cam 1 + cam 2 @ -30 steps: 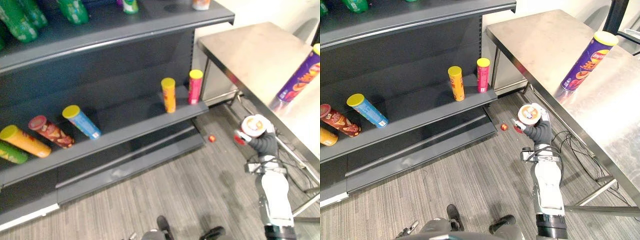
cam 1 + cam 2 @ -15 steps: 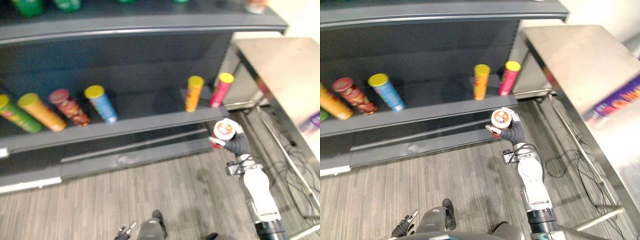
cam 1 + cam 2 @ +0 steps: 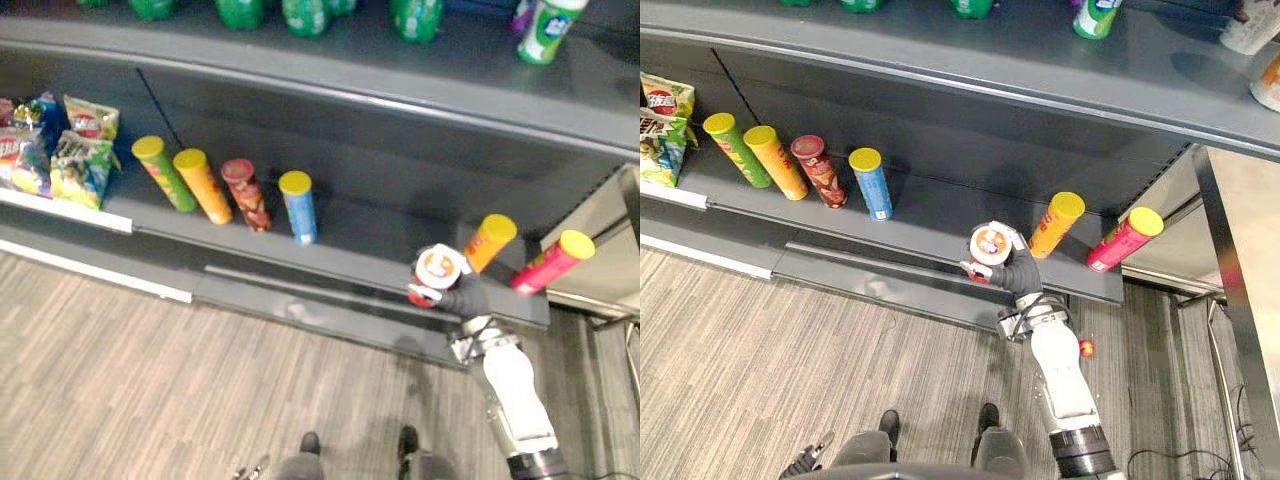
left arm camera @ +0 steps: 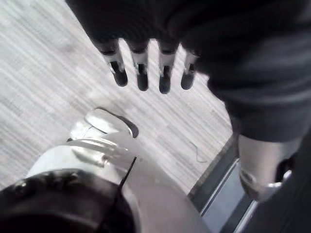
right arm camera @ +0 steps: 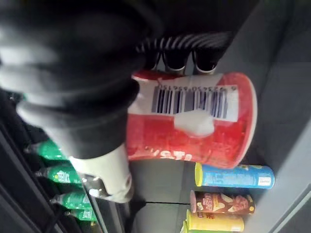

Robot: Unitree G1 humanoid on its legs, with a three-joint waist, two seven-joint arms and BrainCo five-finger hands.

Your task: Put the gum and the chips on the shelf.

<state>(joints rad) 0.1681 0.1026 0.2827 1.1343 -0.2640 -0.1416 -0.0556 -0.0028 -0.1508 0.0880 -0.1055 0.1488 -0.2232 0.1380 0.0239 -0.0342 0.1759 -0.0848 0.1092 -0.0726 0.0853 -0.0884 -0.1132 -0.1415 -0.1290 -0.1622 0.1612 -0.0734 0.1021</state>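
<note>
My right hand (image 3: 1021, 276) is shut on a red gum bottle (image 3: 989, 246) with a white lid, seen lid-on from above. The bottle hangs at the front edge of the lower shelf (image 3: 940, 215), in the gap between a blue can (image 3: 871, 184) and a tilted orange can (image 3: 1057, 223). In the right wrist view the fingers (image 5: 175, 59) wrap the red bottle (image 5: 194, 116) across its barcode label. My left hand (image 4: 146, 68) hangs over the wood-look floor with fingers straight and nothing in it.
Green, orange and dark red cans (image 3: 780, 160) lean on the lower shelf to the left, chip bags (image 3: 58, 140) farther left. A pink can (image 3: 1125, 240) leans at the shelf's right end. Green bottles (image 3: 300, 12) stand on the upper shelf. A small red ball (image 3: 1086, 348) lies on the floor.
The camera has swung from the steel table to face the shelf. My right hand, still holding the red bottle, has come from beside the table up to the lower shelf's front edge.
</note>
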